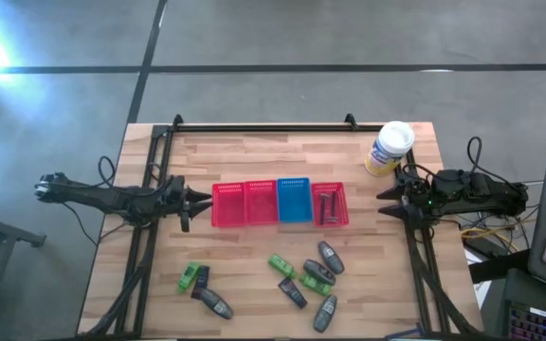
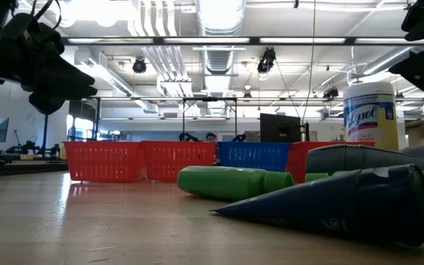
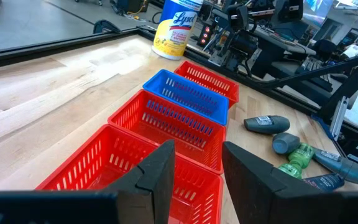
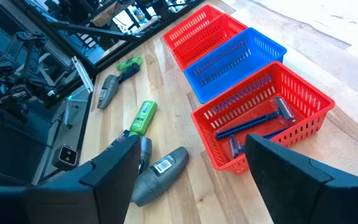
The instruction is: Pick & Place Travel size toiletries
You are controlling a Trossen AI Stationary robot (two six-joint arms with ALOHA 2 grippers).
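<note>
Several small toiletries lie on the near half of the table: green tubes (image 1: 190,277) (image 1: 282,265), grey oval bottles (image 1: 330,256) (image 1: 325,313) and black tubes (image 1: 292,292). In the low view a green tube (image 2: 230,182) and a dark tube (image 2: 344,202) lie on their sides. Dark razors (image 4: 260,121) rest in the rightmost red basket (image 1: 329,204). My left gripper (image 1: 197,199) (image 3: 197,168) hovers open beside the leftmost red basket (image 1: 227,204). My right gripper (image 1: 387,204) (image 4: 191,168) hovers open to the right of the basket row. Both are clear of the table and touch nothing.
A row of baskets runs across the table's middle: two red (image 1: 261,202), one blue (image 1: 294,200), one red. A large white canister with a blue label (image 1: 390,148) stands near the far right corner. Black frame rails (image 1: 263,128) border the table. Bare wood (image 1: 254,156) lies beyond the baskets.
</note>
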